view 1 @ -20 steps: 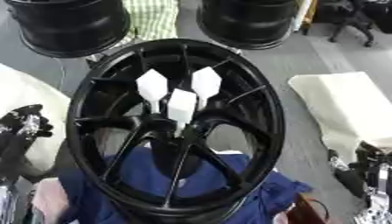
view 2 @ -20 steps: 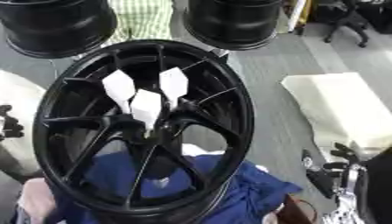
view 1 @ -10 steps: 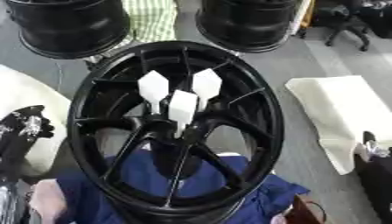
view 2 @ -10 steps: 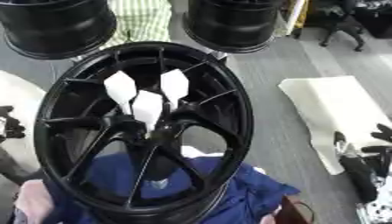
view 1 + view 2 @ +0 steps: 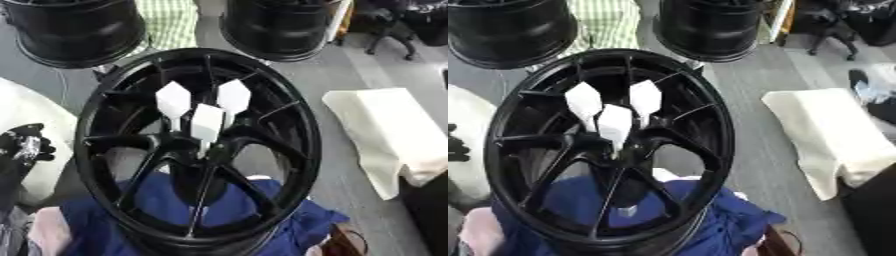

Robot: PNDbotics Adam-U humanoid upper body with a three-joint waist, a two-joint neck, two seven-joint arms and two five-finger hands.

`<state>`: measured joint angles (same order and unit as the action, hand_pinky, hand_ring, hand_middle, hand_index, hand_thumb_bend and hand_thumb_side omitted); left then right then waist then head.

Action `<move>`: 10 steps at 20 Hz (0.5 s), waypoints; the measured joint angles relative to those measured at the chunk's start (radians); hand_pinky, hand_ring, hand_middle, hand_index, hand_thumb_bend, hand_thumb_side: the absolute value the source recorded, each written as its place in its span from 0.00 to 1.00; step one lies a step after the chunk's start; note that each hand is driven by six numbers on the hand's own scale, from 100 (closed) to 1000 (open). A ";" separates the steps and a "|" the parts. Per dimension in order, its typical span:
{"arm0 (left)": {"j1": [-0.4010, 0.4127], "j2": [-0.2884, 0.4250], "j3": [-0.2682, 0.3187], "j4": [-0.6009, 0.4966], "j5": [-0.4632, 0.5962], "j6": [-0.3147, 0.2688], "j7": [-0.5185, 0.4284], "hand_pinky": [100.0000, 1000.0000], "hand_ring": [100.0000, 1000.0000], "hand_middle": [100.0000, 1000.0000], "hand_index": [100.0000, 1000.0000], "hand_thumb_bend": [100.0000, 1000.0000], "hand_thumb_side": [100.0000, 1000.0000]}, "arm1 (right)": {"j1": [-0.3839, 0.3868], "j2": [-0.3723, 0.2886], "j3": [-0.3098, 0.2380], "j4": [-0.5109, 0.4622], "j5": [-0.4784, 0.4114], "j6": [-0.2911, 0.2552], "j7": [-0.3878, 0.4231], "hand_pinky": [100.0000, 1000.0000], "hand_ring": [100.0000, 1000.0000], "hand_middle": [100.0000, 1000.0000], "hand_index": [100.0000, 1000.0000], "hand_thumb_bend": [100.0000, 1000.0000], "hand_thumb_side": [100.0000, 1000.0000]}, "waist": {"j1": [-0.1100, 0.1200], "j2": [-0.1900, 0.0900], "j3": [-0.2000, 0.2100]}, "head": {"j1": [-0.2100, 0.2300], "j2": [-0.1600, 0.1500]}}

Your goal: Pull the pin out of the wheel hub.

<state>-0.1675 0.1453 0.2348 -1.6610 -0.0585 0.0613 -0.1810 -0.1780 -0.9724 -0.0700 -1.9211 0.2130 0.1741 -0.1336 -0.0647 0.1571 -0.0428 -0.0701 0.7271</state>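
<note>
A black spoked wheel point(image 5: 114, 120) stands tilted in the middle, resting on blue cloth point(image 5: 297, 225). Three white pins with diamond-shaped heads stick up from its hub point(image 5: 206, 150): one at the left point(image 5: 173, 100), one at the right point(image 5: 234, 96) and one in front point(image 5: 206, 124). My left hand point(image 5: 24, 146) rests at the left edge, away from the wheel, fingers relaxed and holding nothing. A dark blurred shape at the lower right edge point(image 5: 429, 200) seems to be my right arm; its hand does not show clearly.
Two more black wheels point(image 5: 74, 30) point(image 5: 280, 25) stand behind, with a checked green cloth point(image 5: 171, 22) between them. A cream cloth point(image 5: 385, 130) lies on the grey floor at the right. White padding point(image 5: 26, 105) lies at the left.
My right hand has moved from the lower right corner toward the right edge and now shows only as a dark blur. The pins and wheel have not moved.
</note>
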 measured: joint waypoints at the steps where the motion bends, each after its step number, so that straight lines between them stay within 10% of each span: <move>1: 0.000 0.000 -0.002 0.000 0.000 0.000 -0.002 0.54 0.51 0.45 0.70 0.00 0.43 | -0.031 -0.028 0.017 -0.011 -0.015 0.003 0.050 0.52 0.56 0.74 0.88 0.35 0.16 | -0.002 0.000 0.003 | -0.002 0.000; 10: -0.006 0.001 -0.015 0.000 0.000 -0.005 -0.017 0.54 0.51 0.45 0.70 0.00 0.43 | -0.255 -0.080 0.159 -0.036 -0.059 -0.006 0.386 0.57 0.60 0.79 0.91 0.37 0.14 | -0.006 0.000 0.034 | -0.014 -0.005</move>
<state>-0.1734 0.1462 0.2194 -1.6612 -0.0587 0.0567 -0.1976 -0.4332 -1.0522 0.0893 -1.9566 0.1544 0.1678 0.2523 -0.0709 0.1575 -0.0085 -0.0837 0.7221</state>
